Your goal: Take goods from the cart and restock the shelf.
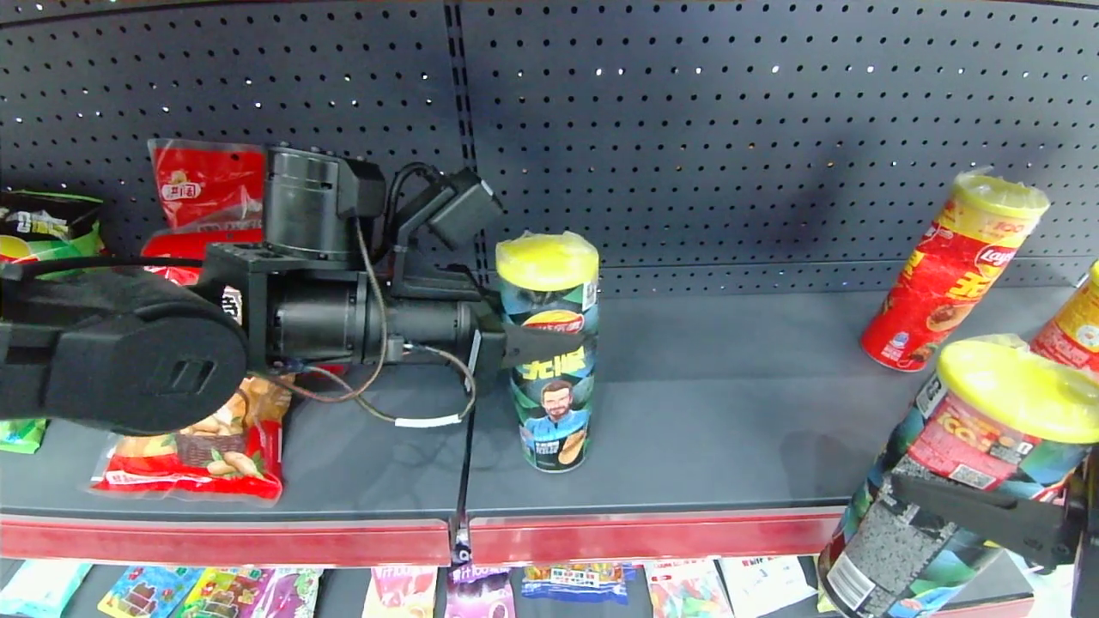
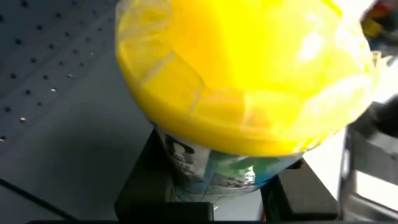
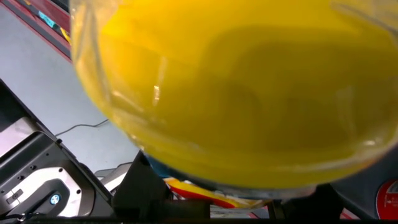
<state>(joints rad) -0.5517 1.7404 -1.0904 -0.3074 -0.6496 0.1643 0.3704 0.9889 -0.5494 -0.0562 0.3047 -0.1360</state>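
Note:
A green-and-blue chip can point(image 1: 549, 421) with a yellow lid point(image 2: 249, 68) stands upright on the grey shelf point(image 1: 704, 412), near its middle. My left gripper point(image 1: 554, 341) comes in from the left and is shut on that can at mid-height; its dark fingers point(image 2: 140, 186) flank the can body in the left wrist view. At the lower right, in front of the shelf edge, my right gripper point(image 1: 962, 498) is shut on a second yellow-lidded chip can point(image 1: 987, 421), which is tilted. That can's lid point(image 3: 249, 81) looms large in the right wrist view.
A red chip can point(image 1: 944, 275) stands in front of the pegboard at the right, and another red can point(image 1: 1073, 326) sits at the edge. Snack bags point(image 1: 197, 455) lie at the left. The shelf's red front lip point(image 1: 652, 532) runs across. Bare shelf lies between the standing can and the red cans.

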